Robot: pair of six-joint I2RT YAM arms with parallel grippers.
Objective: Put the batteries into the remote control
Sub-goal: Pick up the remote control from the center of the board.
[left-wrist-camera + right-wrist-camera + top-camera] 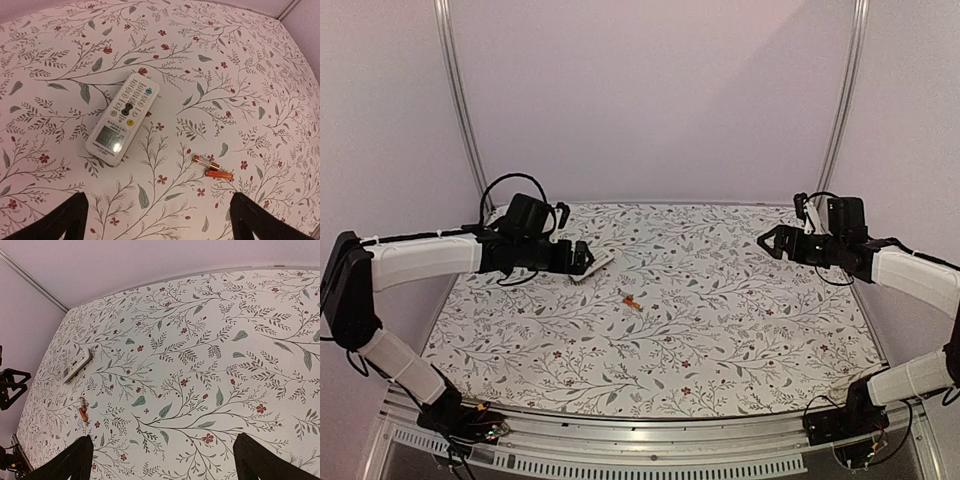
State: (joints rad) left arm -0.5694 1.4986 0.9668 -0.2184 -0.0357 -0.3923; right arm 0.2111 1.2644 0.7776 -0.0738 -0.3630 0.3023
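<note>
Though apart, remote before left claw

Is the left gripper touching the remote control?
Apart. The left wrist view shows bare tablecloth between the open left gripper and the remote control.

L arm & R arm both aloft, jaws wide, empty.

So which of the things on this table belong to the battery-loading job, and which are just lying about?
Belongs to the job:
- remote control, lying buttons up
- two batteries, loose beside it

Just lying about:
- no other loose item shows; only the floral table cover underneath
</note>
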